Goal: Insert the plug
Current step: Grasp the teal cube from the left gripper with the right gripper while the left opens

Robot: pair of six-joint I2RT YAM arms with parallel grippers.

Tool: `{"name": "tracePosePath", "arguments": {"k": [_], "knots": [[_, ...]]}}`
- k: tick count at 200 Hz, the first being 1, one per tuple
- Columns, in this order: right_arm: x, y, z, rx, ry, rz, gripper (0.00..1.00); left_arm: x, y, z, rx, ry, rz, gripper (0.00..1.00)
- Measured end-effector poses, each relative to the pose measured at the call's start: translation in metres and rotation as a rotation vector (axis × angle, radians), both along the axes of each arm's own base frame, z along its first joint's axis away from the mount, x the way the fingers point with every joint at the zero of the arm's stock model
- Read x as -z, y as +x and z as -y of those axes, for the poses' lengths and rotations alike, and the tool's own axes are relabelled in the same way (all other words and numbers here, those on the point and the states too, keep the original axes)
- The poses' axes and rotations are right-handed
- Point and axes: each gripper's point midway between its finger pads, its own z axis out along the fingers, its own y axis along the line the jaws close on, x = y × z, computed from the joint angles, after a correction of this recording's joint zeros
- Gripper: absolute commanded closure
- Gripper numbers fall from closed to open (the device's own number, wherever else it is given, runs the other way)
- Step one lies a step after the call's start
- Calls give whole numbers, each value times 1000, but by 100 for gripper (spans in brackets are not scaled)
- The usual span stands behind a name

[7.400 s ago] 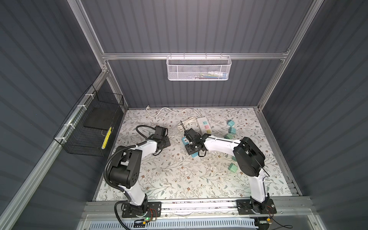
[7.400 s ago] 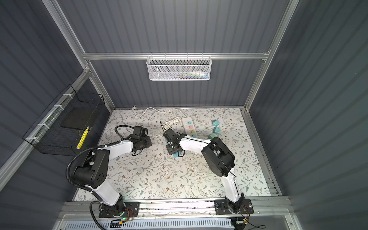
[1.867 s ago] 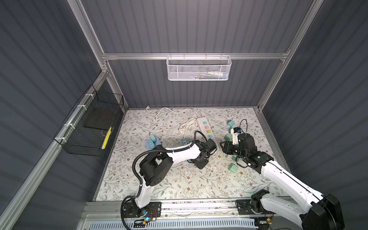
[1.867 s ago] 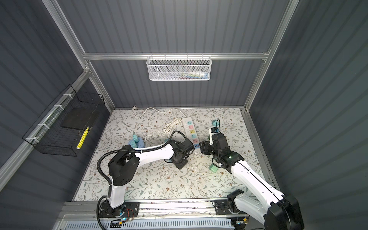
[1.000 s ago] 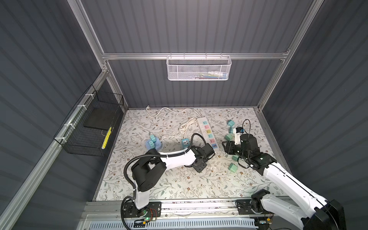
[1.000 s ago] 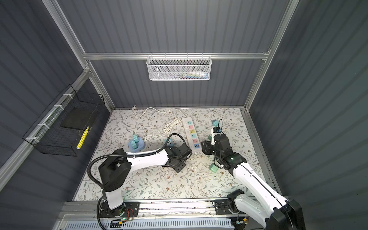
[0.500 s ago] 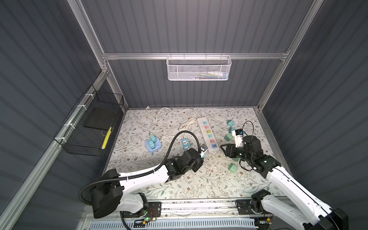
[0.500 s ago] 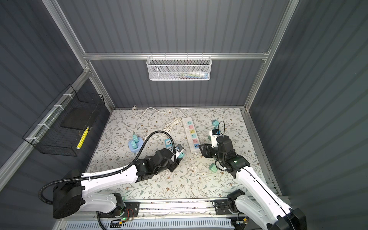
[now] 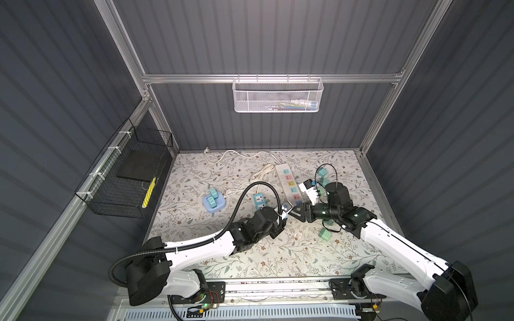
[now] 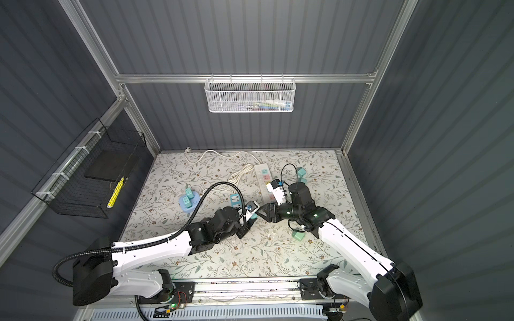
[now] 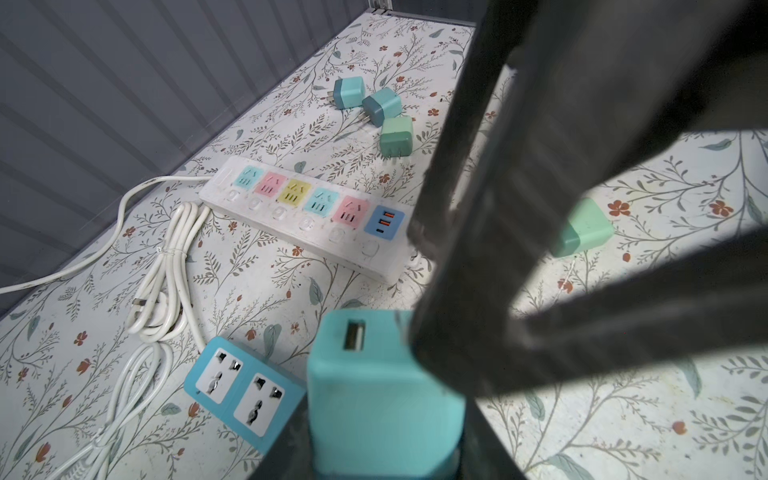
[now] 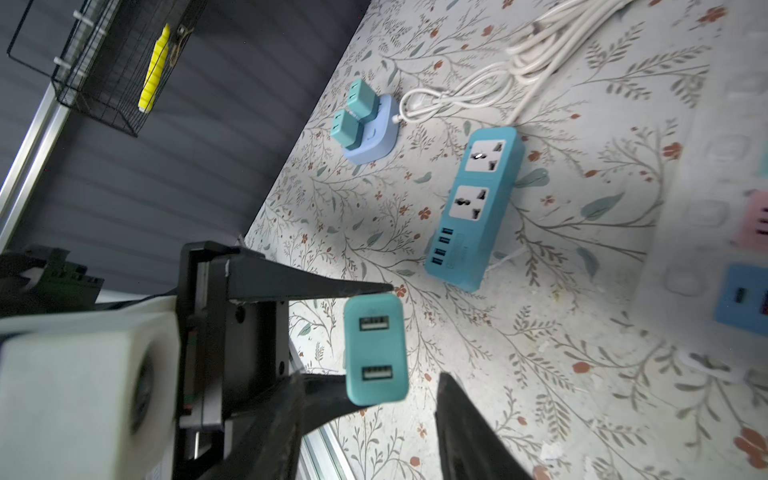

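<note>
Plug (image 12: pixel 376 349): both ports, right wrist only

The place is a robotics lab test cell. Dark ribbed panel walls (image 9: pixel 264 41) stand in a bare aluminium frame (image 9: pixel 272 78) around a floral-covered table (image 9: pixel 306 258). A left arm (image 9: pixel 200 247) and a right arm (image 9: pixel 395 244) are mounted on a rail (image 9: pixel 278 287) along the table's front edge. A white mesh basket (image 9: pixel 278 97) and a black wire basket (image 9: pixel 122 180) hang from the frame.
</note>
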Motion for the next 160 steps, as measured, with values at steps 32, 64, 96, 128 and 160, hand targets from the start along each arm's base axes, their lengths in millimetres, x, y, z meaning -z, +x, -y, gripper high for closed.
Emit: {"name": "tracePosePath", "arguments": {"k": [32, 64, 96, 128, 160], "knots": [[13, 0, -11, -38, -21, -31, 52, 0, 0, 0, 3, 2, 1, 84], [24, -2, -16, -58, -37, -56, 62, 0, -1, 1, 8, 1, -2, 81], [27, -1, -19, -67, -47, -50, 75, 1, -1, 1, 11, 2, -7, 76], [27, 0, -19, -67, -51, -40, 79, 1, -1, 0, 10, 3, -8, 52], [26, 3, -20, -48, -56, -27, 82, 1, 2, -3, -27, -3, -9, 33]]}}
